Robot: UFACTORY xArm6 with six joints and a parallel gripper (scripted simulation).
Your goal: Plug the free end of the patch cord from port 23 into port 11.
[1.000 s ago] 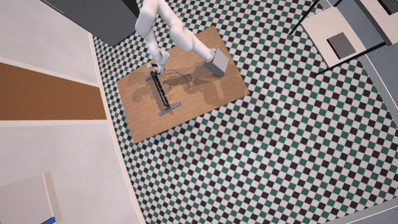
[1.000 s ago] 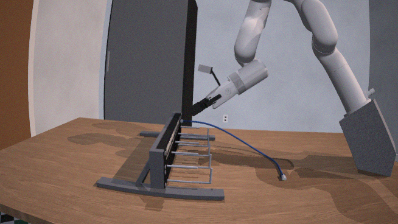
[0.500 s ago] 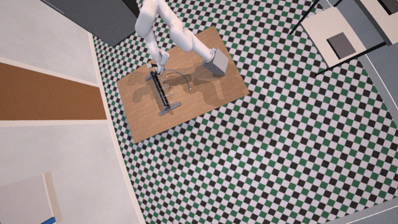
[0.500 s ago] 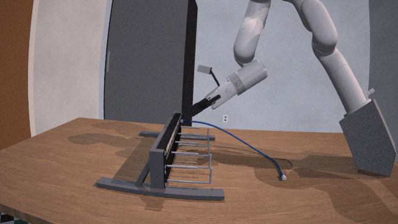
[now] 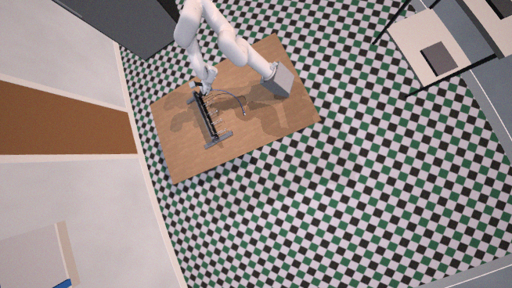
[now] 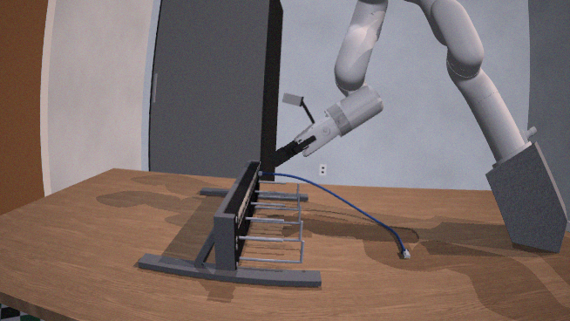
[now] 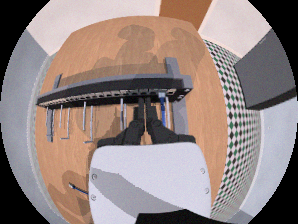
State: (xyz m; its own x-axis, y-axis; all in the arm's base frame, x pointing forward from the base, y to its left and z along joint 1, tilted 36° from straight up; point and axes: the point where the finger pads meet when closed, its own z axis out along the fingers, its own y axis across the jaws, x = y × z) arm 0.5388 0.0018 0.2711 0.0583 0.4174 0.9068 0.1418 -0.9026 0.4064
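The grey patch rack (image 6: 227,227) (image 5: 214,138) (image 7: 107,88) stands upright on the wooden table (image 6: 87,244) (image 5: 274,117). Its port face is turned toward the arm's base, and thin cable-support rods stick out in front of it. A blue patch cord (image 6: 349,205) (image 5: 231,95) runs from the rack's far end down to the table. Its free plug (image 6: 404,254) (image 5: 243,113) (image 7: 72,187) lies on the table, well clear of the rack. My gripper (image 6: 267,163) (image 5: 203,92) (image 7: 144,105) is shut and empty. Its tips are at the rack's top edge, at the far end beside the plugged-in cord end. I cannot tell whether they touch.
The arm's grey base block (image 6: 527,201) (image 5: 279,80) stands on the table behind the plug. A dark door stands behind the table. The table's edges lie far from the rack and the plug.
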